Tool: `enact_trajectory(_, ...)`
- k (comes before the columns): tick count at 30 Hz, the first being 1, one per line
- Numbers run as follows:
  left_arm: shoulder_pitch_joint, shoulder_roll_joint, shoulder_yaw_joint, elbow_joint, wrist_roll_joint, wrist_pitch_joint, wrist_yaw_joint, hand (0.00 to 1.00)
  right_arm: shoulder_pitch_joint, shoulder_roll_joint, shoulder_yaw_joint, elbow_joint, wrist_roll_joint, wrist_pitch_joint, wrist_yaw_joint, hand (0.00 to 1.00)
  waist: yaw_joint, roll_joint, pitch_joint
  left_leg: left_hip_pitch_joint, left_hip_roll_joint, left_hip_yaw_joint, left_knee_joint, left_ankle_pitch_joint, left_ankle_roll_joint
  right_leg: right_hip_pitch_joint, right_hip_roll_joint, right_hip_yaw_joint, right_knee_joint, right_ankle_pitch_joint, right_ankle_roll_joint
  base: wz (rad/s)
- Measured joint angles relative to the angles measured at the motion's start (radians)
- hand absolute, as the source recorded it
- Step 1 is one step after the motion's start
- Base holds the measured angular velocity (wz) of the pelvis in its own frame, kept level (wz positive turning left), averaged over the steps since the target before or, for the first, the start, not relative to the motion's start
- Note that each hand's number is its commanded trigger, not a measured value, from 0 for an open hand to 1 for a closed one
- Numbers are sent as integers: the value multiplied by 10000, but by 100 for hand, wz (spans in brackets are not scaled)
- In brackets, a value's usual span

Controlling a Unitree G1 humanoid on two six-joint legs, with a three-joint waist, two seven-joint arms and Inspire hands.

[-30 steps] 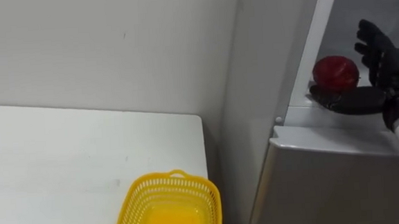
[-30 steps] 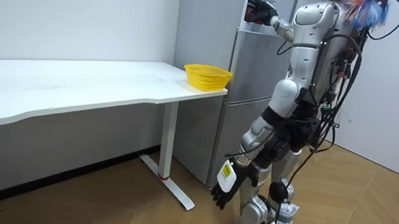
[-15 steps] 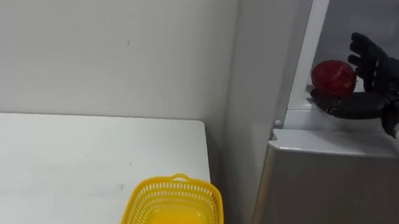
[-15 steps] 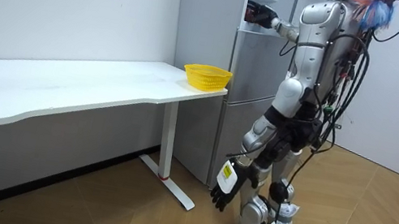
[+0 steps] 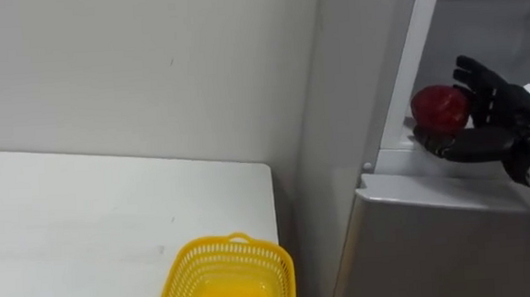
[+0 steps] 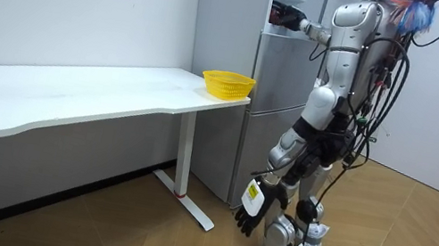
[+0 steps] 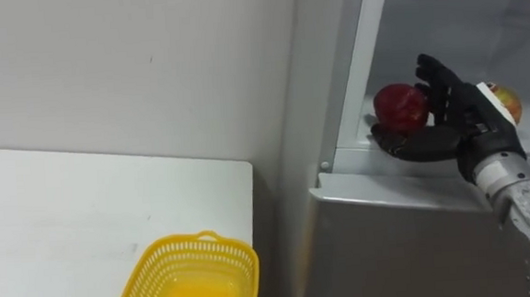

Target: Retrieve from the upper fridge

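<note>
Where r. hand cups it, red fruit looks round.

A round, glossy, dark red fruit is sitting at the front left corner of the upper fridge compartment, just inside its opening.

Right hand now lowered, closed in on red fruit. Fingers touch fruit's side, thumb beneath it. Earlier gap between them gone.
</note>
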Motion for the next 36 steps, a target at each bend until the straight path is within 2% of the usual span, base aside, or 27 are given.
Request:
enact_trajectory(1, 0, 0, 0, 0, -6, 3, 1, 0, -39, -2, 8, 59, 7, 1, 30, 11, -2, -1, 0, 6, -5, 1, 0, 1, 1, 1, 0, 21, -3, 0, -1, -4)
enact_trajectory(2, 6, 2, 0, 0, -10, 16, 3, 0, -166, -2, 74, 216, 17, 3, 105, 11, -4, 0, 0, 18, -16, 1, 0, 1, 3, 5, -2, 45, -8, -3, -3, -3)
enact_trajectory(3, -6, 20, 1, -3, -10, 29, 4, 0, -233, -9, 85, 286, 17, 48, 185, 67, -16, -5, -2, 15, -22, 1, 0, 2, 5, 1, -6, 48, -15, -7, -4, 0)
enact_trajectory(4, -12, 28, 2, -5, -10, 29, 5, 0, -258, -12, 85, 309, 17, 72, 228, 100, -17, -6, -3, 15, -25, 1, 0, 2, 5, 1, -6, 51, -24, -9, -5, 0)
enact_trajectory(14, -46, 115, 0, -250, -15, 74, 23, 0, -409, -314, 279, 387, 22, 197, 742, 100, -31, -89, -59, 102, -12, 8, -10, 14, -6, 41, 15, 52, -97, -5, -9, 0)
enact_trajectory(16, -63, 115, -3, -251, -6, 72, 23, 0, -440, -318, 286, 395, 9, 197, 787, 100, -34, -102, -36, 103, -7, 11, -12, 14, -6, 39, 17, 52, -95, -4, -10, 0)
enact_trajectory(18, -78, 116, -10, -251, 2, 63, 24, 0, -462, -318, 294, 391, -46, 197, 753, 100, -11, -119, 29, 90, -3, 12, -48, 12, -9, 30, 19, 44, -86, -4, -11, 0)
enact_trajectory(21, -50, 131, -9, -253, 20, 67, 21, 0, -572, -318, 294, 381, -87, 197, 754, 100, -17, -170, 83, 62, 4, 26, -128, 10, -12, 14, 23, 41, -80, -3, -11, 0)
enact_trajectory(31, -133, 171, -12, -261, 15, 45, 17, 0, -683, -320, 283, 127, -638, 196, 762, 100, 62, -236, 42, 55, 24, 67, -119, 9, -16, -69, 44, 53, -79, 0, -10, 0)
enact_trajectory(34, -161, 175, -27, -258, 18, 39, -1, 0, -682, -319, 293, -92, -768, 196, 752, 100, 93, -224, 50, 64, 26, 72, -120, 10, -17, -20, 50, 57, -97, 3, -11, 0)
enact_trajectory(36, -243, 176, -31, -257, 18, 39, -1, 0, -680, -303, 304, -242, -886, 198, 715, 100, 126, -174, 85, 86, 25, 70, -147, 10, -17, 19, 47, 52, -99, 3, -10, 0)
